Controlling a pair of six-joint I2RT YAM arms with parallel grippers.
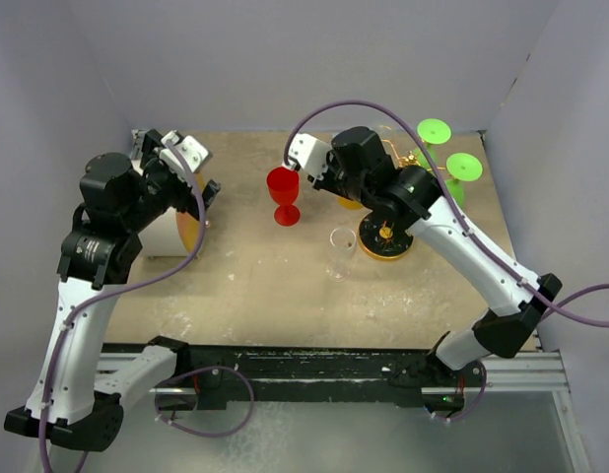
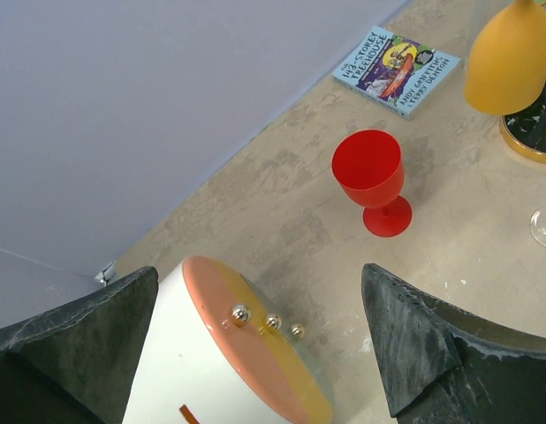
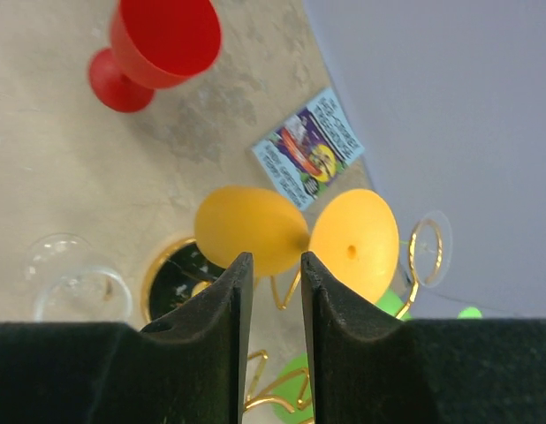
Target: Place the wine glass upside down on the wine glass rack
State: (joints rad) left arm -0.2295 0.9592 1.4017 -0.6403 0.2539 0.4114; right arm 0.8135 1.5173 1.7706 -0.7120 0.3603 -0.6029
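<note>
The right tool [image 3: 277, 265] is up by the wine glass rack [image 1: 378, 246]. Its two black fingers stand only a little way apart, with a thin gap between them. Nothing sits in that gap. The thin stem of the yellow wine glass [image 3: 246, 231] is just past the tips of the fingers, and the fingers do not seem to press on it.

The yellow wine glass hangs upside down on the gold wire of the rack, with its cup over the round black base and its flat foot on top. Two green glasses [image 1: 435, 130] hang upside down on the far right side of the same rack.

A red glass [image 2: 368, 172] stands the right way up on the desk [image 1: 265, 296], a bit to the left of the rack. A clear glass [image 1: 341, 251] stands just beside the base of the rack, on the near side. A small book [image 2: 397, 69] with a blue cover lies flat near the back wall.

The left tool [image 2: 260, 272] is on the left side of the desk, well apart from the rack. Its fingers are wide open and it holds nothing. A white round box [image 2: 180, 371] with an orange and yellow end lies under it, between the two fingers in the wrist view.
</note>
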